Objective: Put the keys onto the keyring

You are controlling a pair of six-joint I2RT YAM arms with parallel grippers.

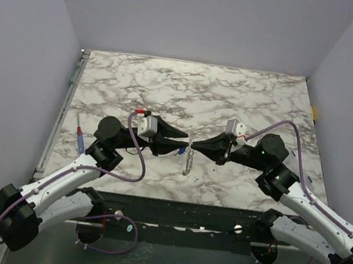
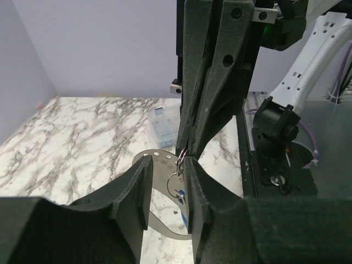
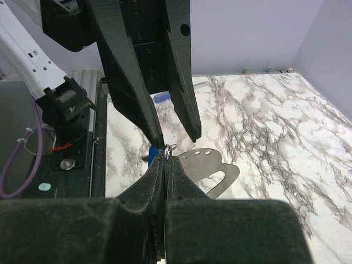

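Observation:
The two grippers meet tip to tip above the middle of the table. My right gripper (image 3: 166,155) (image 1: 196,146) is shut on the top of the keyring (image 3: 169,147), a thin silvery wire loop (image 2: 176,177). A key with a blue head (image 2: 180,192) (image 3: 151,151) (image 1: 180,151) hangs at the loop. My left gripper (image 2: 168,160) (image 1: 185,146) is open, its fingers (image 3: 155,129) standing either side of the loop. The loop sits close against the right-hand finger (image 2: 193,181). A flat silvery piece with three holes and a cut-out (image 2: 159,163) (image 3: 212,165) shows just behind the loop.
A blue-and-red-handled screwdriver (image 1: 80,136) lies near the table's left edge. A small clear plastic box (image 2: 162,124) (image 3: 163,98) sits on the marble beyond the grippers. A silvery strand (image 1: 189,162) hangs below the fingertips. The arms' black base rail (image 1: 172,213) runs along the near edge.

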